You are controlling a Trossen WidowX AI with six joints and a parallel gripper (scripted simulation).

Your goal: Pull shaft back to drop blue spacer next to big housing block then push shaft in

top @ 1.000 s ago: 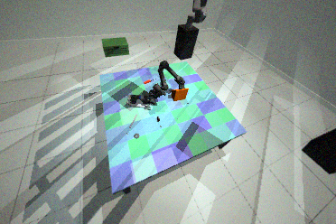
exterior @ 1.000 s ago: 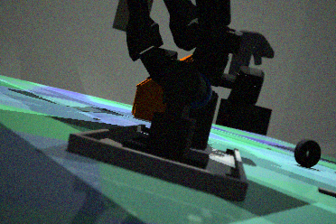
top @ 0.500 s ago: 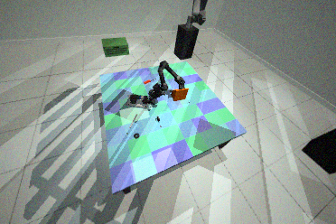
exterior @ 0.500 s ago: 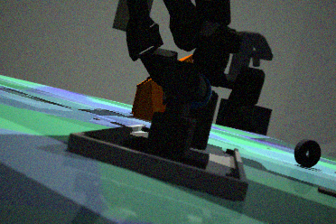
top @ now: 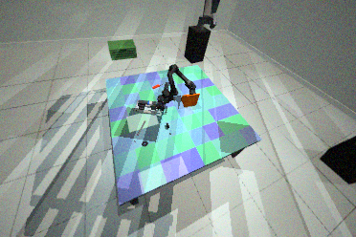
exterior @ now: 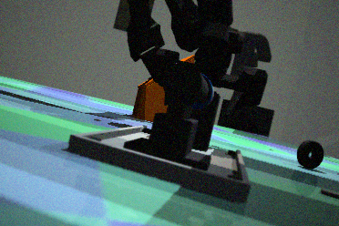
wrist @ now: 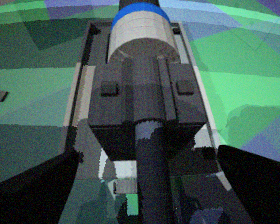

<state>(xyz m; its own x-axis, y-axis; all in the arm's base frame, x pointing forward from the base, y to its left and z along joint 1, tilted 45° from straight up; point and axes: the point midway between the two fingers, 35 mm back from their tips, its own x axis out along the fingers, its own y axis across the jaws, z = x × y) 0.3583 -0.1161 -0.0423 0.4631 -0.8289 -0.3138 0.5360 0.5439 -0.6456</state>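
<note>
In the wrist view a dark shaft sticks out of a dark block towards the camera. A pale grey round section sits beyond the block, with a blue ring at its far end; the blue ring also shows in the exterior view. The parts stand in a shallow tray. My gripper is open, its two black fingers wide apart on either side of the shaft and touching nothing visible. The shaft hides part of the block. Whether any spacer is loose cannot be told.
A black ring stands on the table. An orange block is beside the arm, and a small red piece lies further back. A green crate and a black pedestal are beyond the table.
</note>
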